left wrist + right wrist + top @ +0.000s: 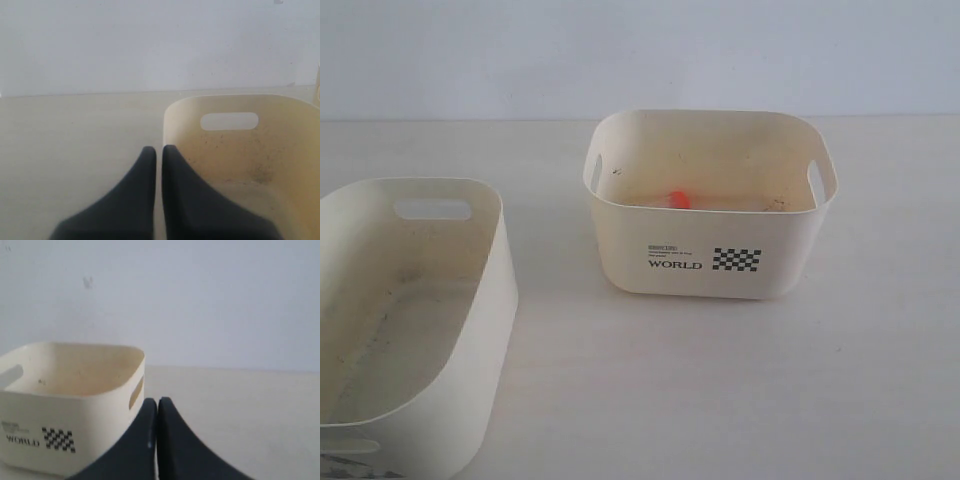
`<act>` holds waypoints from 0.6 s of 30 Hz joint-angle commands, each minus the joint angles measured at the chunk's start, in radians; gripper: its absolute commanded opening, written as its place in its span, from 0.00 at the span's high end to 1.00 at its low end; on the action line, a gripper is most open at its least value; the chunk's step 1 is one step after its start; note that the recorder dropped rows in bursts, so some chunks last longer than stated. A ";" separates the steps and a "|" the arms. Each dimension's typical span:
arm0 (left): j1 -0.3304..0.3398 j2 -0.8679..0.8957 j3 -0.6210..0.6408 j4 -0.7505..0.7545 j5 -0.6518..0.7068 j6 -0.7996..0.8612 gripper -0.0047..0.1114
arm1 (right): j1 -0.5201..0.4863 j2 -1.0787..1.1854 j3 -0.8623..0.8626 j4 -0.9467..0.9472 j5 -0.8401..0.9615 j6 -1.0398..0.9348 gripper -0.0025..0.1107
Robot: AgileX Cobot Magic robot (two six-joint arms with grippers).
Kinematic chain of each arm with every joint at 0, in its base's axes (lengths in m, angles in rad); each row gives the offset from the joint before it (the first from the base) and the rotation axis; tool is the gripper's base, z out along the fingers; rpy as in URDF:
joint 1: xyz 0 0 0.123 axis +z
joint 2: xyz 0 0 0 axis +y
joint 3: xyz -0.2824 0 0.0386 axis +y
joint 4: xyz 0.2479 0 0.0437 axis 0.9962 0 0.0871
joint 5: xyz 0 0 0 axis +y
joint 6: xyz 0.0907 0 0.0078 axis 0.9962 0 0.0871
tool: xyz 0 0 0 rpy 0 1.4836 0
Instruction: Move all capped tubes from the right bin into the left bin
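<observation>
The right bin (700, 255), cream with "WORLD" print and a checkered patch, stands at the middle of the exterior view. Inside it an orange-red cap of a capped tube (679, 199) shows above the front wall; the other tubes are hidden. The larger plain left bin (470, 300) sits at the lower left, its inside scuffed and holding no tubes that I can see. Neither arm appears in the exterior view. My left gripper (159, 149) is shut, close to the left bin (280, 150). My right gripper (158, 401) is shut beside the right bin (90, 420).
Both bins rest on a pale tabletop (720, 390) with a white wall (640, 50) behind. Bare table lies between the bins and in front of the right bin.
</observation>
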 commanded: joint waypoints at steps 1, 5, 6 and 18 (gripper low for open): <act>0.000 0.000 -0.004 0.002 0.001 -0.010 0.92 | -0.002 -0.005 -0.001 -0.005 -0.307 -0.011 0.98; 0.000 0.000 -0.004 0.002 0.001 -0.010 0.92 | -0.002 -0.005 -0.027 0.039 -0.437 -0.037 0.98; 0.000 0.000 -0.004 0.002 0.001 -0.010 0.92 | -0.002 -0.005 -0.057 0.062 -0.396 -0.064 0.98; 0.000 0.000 -0.004 0.002 -0.002 -0.010 0.92 | -0.002 0.347 -0.668 0.088 0.434 -0.227 0.98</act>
